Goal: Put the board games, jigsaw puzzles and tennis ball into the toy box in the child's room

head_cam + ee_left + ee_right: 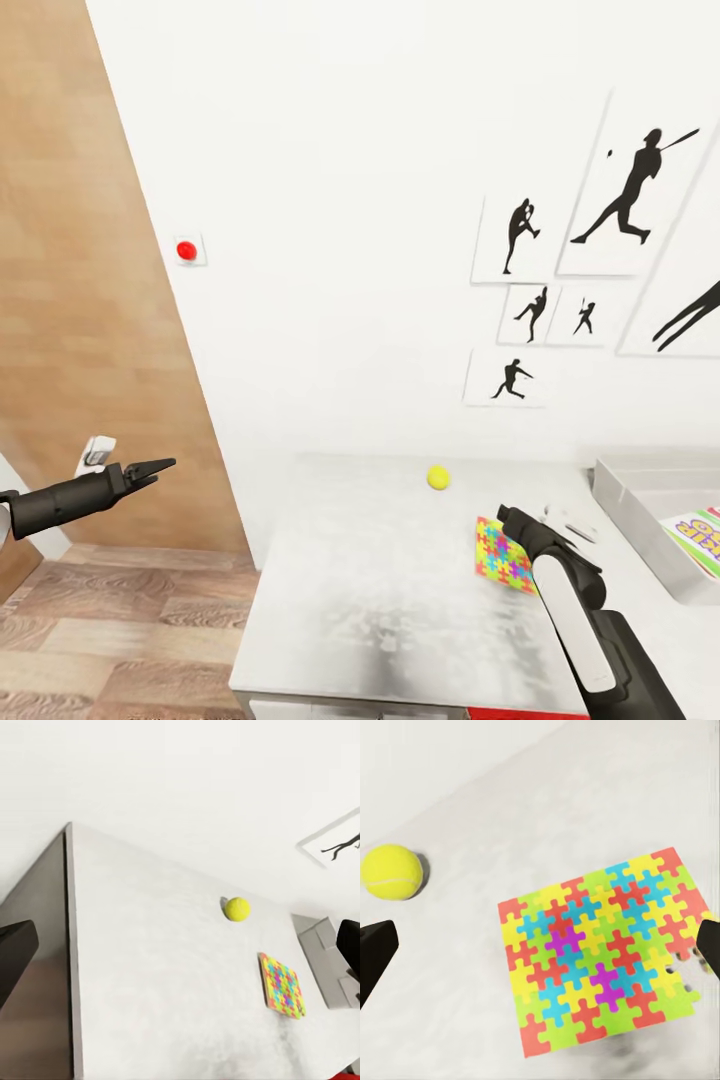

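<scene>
The right pincer (515, 522), black at the end of a white-and-black arm, hovers over the near right part of the white flat-topped bench (380, 600). In its wrist view the two dark fingertips (375, 956) sit far apart at opposite edges of the picture, so it is spread wide and holds nothing. Between and just beyond those tips lies the flat square jigsaw puzzle (604, 956), covered in interlocking red, yellow, green, blue and purple pieces; one tip overlaps the puzzle's edge in that view, though whether it touches cannot be told. In the head view the puzzle (500, 557) lies flat on the bench, partly hidden behind the right wrist, whose forearm rises from the lower right and angles forward and down.

The left pincer (160, 466), dark and slim, is held out level off the bench's left side above the wood-plank floor (110, 630). From the head its tips look drawn nearly to a point, yet its wrist view shows the dark fingers (15, 952) at opposite edges, so its state cannot be told.

Farther back on the bench sits the small yellow-green tennis ball (438, 478), well apart from both pincers. At the right stands the light grey thick-rimmed toy box (625, 500), with a green-edged printed board game (700, 535) lying inside.
</scene>
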Available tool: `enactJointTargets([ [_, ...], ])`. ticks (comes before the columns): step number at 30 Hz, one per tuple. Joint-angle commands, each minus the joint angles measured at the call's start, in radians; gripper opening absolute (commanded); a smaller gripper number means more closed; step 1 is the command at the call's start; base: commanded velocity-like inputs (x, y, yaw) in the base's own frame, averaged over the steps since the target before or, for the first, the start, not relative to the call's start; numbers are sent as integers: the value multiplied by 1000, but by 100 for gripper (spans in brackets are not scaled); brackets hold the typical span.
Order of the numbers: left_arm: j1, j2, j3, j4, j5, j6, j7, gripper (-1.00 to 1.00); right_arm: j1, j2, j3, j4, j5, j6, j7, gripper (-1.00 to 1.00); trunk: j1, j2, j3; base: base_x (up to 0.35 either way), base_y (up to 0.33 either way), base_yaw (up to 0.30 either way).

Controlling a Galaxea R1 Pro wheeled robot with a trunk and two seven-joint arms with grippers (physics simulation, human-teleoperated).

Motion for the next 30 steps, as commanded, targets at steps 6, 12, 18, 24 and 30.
enactJointTargets([
  [6, -1, 0, 1, 0, -3, 4, -3, 100, -1, -2, -18, -1, 4, 3, -8, 100, 1, -2, -12, 0, 0, 0],
  [12, -1, 0, 1, 0, -3, 4, -2, 100, -1, -3, -21, -1, 6, 3, -9, 100, 1, -2, -22, 0, 0, 0],
  [18, -1, 0, 1, 0, -3, 4, -2, 100, -1, -3, -21, 0, 6, 3, -10, 100, 1, -2, -32, 0, 0, 0],
  [24, -1, 0, 1, 0, -3, 4, -2, 100, -1, -3, -22, 0, 5, 3, -10, 100, 1, -2, -42, 0, 0, 0],
  [30, -1, -1, 1, 0, -3, 4, -2, 100, -2, -3, -23, 2, 5, 3, -10, 100, 1, -2, -52, 7, -4, 0],
])
